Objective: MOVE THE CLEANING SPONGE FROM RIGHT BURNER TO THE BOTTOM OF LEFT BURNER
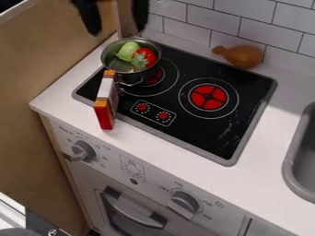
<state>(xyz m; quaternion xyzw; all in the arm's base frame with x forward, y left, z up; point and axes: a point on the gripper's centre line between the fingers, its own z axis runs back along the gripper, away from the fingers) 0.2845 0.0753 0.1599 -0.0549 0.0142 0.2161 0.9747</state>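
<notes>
One white table (184, 152). One black stove (203, 133), inset. Jaws (117, 33): spread, pinching nothing; best lifted away clear of the pot. Pot (119, 66): on left burner (155, 78), holding vegetables (144, 59); chief obstacle. One boxy packet (107, 99), probably the sponge: standing below left burner; placement seems done, leave undisturbed. One drumstick (244, 56), brown, behind.

White counter (66, 94), black stovetop (203, 133), pot (114, 65), box (106, 94), drumstick (243, 56)
</notes>
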